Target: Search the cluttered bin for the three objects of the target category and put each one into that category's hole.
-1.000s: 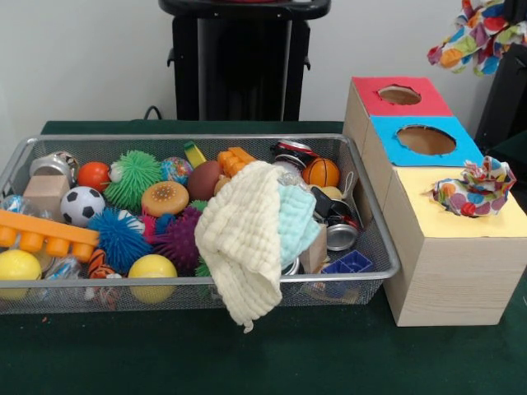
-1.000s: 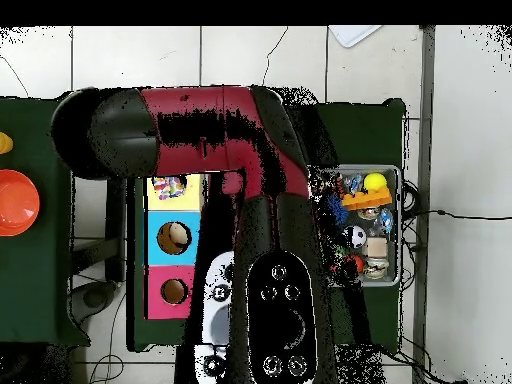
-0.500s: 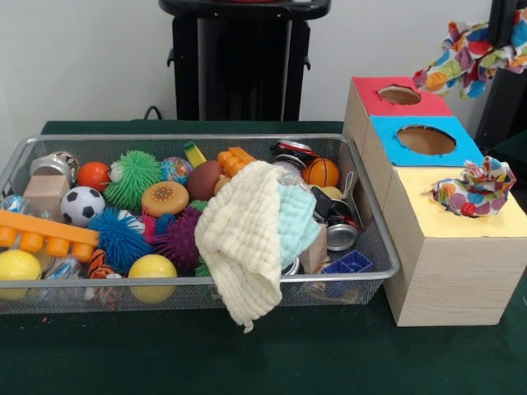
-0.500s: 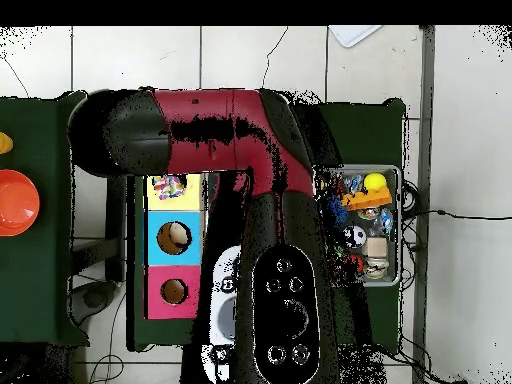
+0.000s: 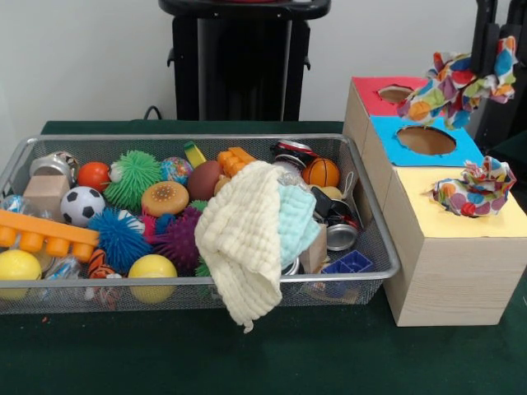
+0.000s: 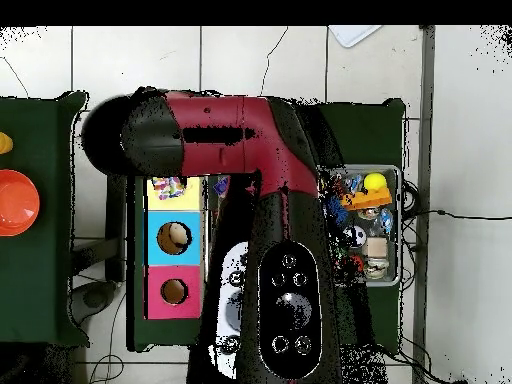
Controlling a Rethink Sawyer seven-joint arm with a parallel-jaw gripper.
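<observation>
A multicoloured patterned cloth hangs in the air over the back of the box, above the red top and blue top. My gripper comes down at the top right and is shut on that cloth. A second patterned cloth lies bunched on the yellow top, over its hole; it also shows in the overhead view. A cream cloth hangs over the wire bin's front rim, with a light blue cloth beside it. The arm hides the gripper from above.
The bin holds several balls, spiky toys, orange blocks, cans and wooden blocks. The red hole and the blue hole are uncovered. The three-coloured box stands beside the bin on the green table.
My gripper has carried the patterned cloth left and down, from the top right corner to above the box's red and blue tops. The bin's contents have not moved.
</observation>
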